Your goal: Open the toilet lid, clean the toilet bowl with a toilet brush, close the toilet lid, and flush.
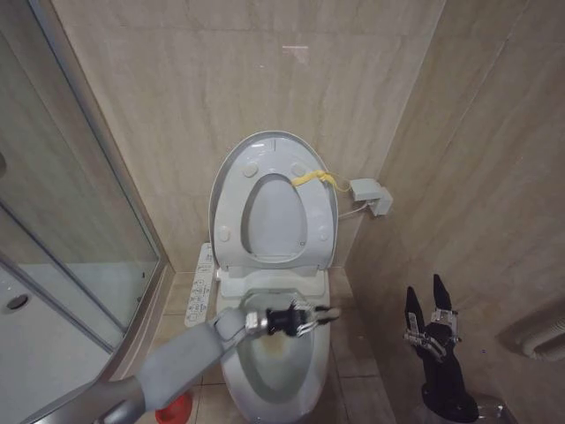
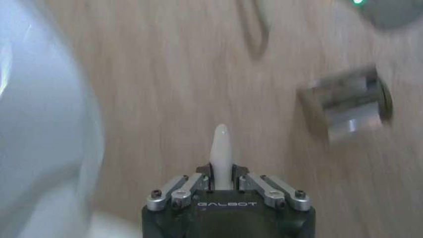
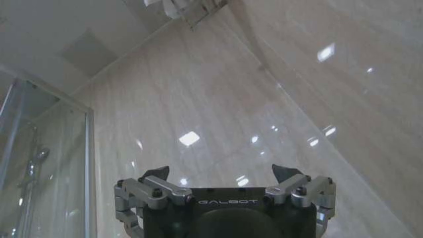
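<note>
Nearest us, our left arm reaches in from the near left, and our left gripper (image 1: 305, 318) hovers over the far part of the toilet bowl (image 1: 275, 375). Its fingers are clamped on the toilet brush (image 2: 221, 153); in the left wrist view the slim white handle sticks out between them. We cannot see the bristle head. The one bowl holds a brownish stain on its inner wall. Beyond it, the toilet lid (image 1: 234, 163) stands upright against the far wall with the seat ring (image 1: 274, 216) raised against it, a yellow strap (image 1: 311, 179) at its right edge. One red holder (image 1: 174, 409) sits on the floor at the near left. Our right gripper (image 1: 429, 305) waits at the near right, pointing up, its two fingers apart and empty.
</note>
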Available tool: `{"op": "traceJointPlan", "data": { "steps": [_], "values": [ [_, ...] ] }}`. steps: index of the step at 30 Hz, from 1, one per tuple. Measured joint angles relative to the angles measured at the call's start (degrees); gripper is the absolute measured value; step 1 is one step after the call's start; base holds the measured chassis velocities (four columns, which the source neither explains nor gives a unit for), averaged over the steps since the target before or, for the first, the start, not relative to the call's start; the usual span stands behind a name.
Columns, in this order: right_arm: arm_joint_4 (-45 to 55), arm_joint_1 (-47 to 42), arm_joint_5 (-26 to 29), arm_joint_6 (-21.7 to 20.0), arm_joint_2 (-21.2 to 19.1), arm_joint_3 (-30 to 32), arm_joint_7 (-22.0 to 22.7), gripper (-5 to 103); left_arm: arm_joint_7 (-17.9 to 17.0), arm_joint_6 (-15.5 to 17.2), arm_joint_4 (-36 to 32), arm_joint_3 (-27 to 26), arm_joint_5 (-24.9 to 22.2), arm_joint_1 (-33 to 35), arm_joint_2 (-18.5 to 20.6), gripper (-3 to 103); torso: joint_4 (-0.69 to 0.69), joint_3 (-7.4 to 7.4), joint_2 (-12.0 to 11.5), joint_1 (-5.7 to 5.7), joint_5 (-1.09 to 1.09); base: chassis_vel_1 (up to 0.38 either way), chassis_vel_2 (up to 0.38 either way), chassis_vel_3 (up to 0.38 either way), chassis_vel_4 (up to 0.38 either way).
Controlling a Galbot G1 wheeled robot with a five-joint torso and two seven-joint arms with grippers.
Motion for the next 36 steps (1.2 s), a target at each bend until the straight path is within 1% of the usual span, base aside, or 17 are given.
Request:
{"op": "traceJointPlan", "data": {
  "steps": [2,6,9,12,14,16,20,23,24,26,28,29,31,33,34,35,36],
  "values": [
    [0.0,0.0,0.0,0.0,0.0,-0.1,0.0,100,0.1,0.0,0.3,-0.6,0.0,0.3,0.3,20,0.04,0.0,0.0,0.0,-0.02,0.0,0.0,0.0,0.0],
    [-0.4,0.3,-0.1,0.0,0.3,-0.7,-0.1,100,0.2,1.0,-0.4,0.0,1.0,-1.1,2.3,20,-0.1,-0.01,0.0,0.0,-0.02,0.0,0.0,0.0,0.0],
    [-0.4,0.4,-0.2,0.0,0.3,-1.1,-0.1,100,0.2,1.2,0.3,1.5,1.4,-1.6,2.9,20,-0.1,-0.01,0.0,0.0,-0.04,0.0,0.0,0.0,0.0],
    [-0.3,0.3,-0.3,0.0,0.3,-1.1,-0.1,100,0.2,1.6,0.6,2.2,1.4,-1.8,2.8,20,-0.05,-0.01,0.0,0.0,-0.03,0.0,0.0,0.0,0.0],
    [0.0,0.2,-0.3,0.0,0.3,-1.0,-0.1,100,-0.1,1.9,0.3,3.7,1.1,-2.7,1.7,20,-0.01,-0.01,0.0,0.0,0.0,0.0,0.0,0.0,0.0],
    [0.2,-0.1,-0.4,0.0,0.4,-0.7,-0.1,100,-1.8,2.1,-2.9,4.7,-1.2,-3.4,-0.5,20,-0.07,-0.01,0.0,0.0,-0.02,0.0,0.0,0.0,0.0],
    [0.3,-0.2,-0.4,0.0,0.2,-0.1,0.0,100,-2.7,2.2,-5.4,3.5,-2.6,-3.6,-2.4,20,-0.13,-0.01,0.0,0.0,-0.03,0.0,0.0,0.0,0.0],
    [0.3,-0.3,-0.3,0.0,0.0,0.1,0.0,100,-2.1,1.9,-4.3,3.6,-1.9,-3.3,-1.9,20,-0.11,-0.01,0.0,0.0,-0.01,0.0,0.0,0.0,0.0],
    [0.5,-0.5,-0.2,0.0,-0.1,0.3,0.0,100,-1.6,1.5,-2.9,3.8,-1.1,-2.8,-1.2,20,-0.09,-0.01,0.0,0.0,-0.01,0.0,0.0,0.0,0.0],
    [0.7,-0.5,0.2,0.0,-0.6,0.3,0.1,100,-0.7,0.7,-0.1,3.3,0.6,-1.4,0.2,20,0.03,0.0,0.0,0.0,-0.01,0.0,0.0,0.0,0.0],
    [0.7,-0.4,0.3,0.0,-0.8,0.3,0.2,100,-0.7,0.6,-0.1,3.0,0.7,-1.2,0.3,20,0.04,0.0,0.0,0.0,-0.01,0.0,0.0,0.0,0.0],
    [0.6,-0.3,0.4,0.0,-0.9,0.5,0.2,100,-0.9,0.8,-1.4,2.7,0.2,-1.3,0.2,20,0.03,-0.01,0.0,0.0,0.0,0.0,0.0,0.0,0.0],
    [0.4,-0.1,0.4,0.0,-0.7,0.8,0.2,100,-1.9,1.5,-5.2,2.3,-1.1,-2.7,-1.3,20,-0.1,-0.01,0.0,0.0,-0.03,0.0,0.0,0.0,0.0],
    [0.3,0.0,0.4,0.0,-0.5,0.7,0.2,100,-2.1,1.7,-6.5,2.0,-1.3,-3.3,-2.0,20,-0.13,-0.02,0.0,-0.01,-0.04,0.0,0.0,0.0,0.0],
    [0.2,0.1,0.3,-0.1,-0.3,0.6,0.2,100,-2.1,1.8,-6.6,1.9,-1.1,-3.9,-2.4,20,-0.17,-0.02,0.0,-0.01,-0.02,0.0,0.0,0.0,0.0],
    [0.1,0.2,0.3,-0.1,-0.3,0.5,0.2,100,-2.0,1.7,-6.1,2.0,-0.8,-3.9,-2.4,20,-0.15,-0.02,0.0,0.0,0.0,-0.057,-0.039,-0.003,-0.018],
    [0.1,0.1,0.3,0.0,-0.3,0.2,0.1,100,-1.5,1.2,-3.4,2.5,0.3,-3.4,-1.9,20,-0.14,-0.01,0.0,0.0,-0.01,0.0,0.0,0.0,0.0]
  ]
}}
